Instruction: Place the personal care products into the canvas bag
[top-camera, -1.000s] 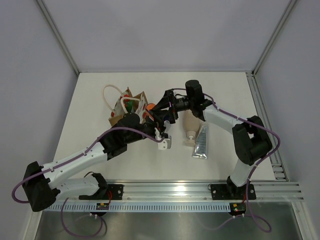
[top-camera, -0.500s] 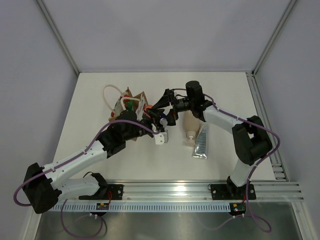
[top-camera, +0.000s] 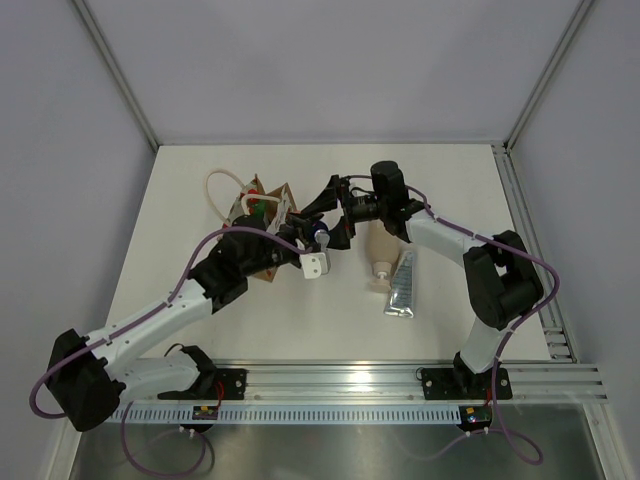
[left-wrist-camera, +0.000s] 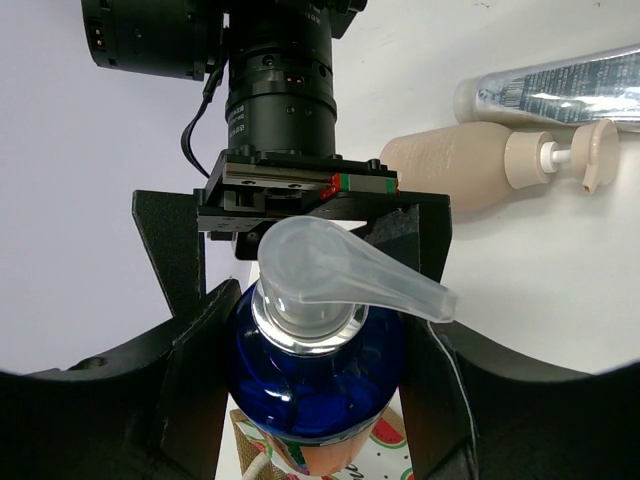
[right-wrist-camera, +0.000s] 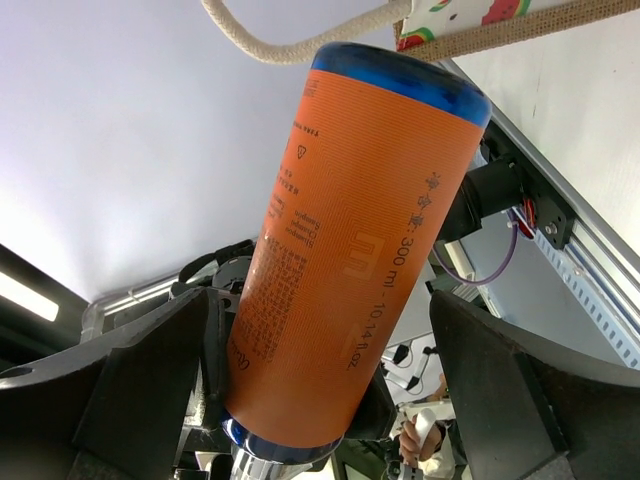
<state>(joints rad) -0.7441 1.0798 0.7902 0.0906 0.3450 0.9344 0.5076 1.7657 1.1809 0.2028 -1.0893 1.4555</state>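
sitting at the left of the table (top-camera: 180, 200), the canvas bag (top-camera: 262, 213) gapes upward to take the products. the right end effector sits open around the orange bottle, while the left end effector (top-camera: 312, 252) grips it just above the bag's mouth, probably for dropping in. farther right, the beige bottle (top-camera: 381, 252) and silver tube (top-camera: 402, 284) lie waiting.

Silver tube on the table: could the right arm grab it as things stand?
Probably not at once: the right tool sits around the orange bottle, which the left tool grips, near the canvas bag. The silver tube lies uncovered beside the beige bottle, so its way looks free afterwards.
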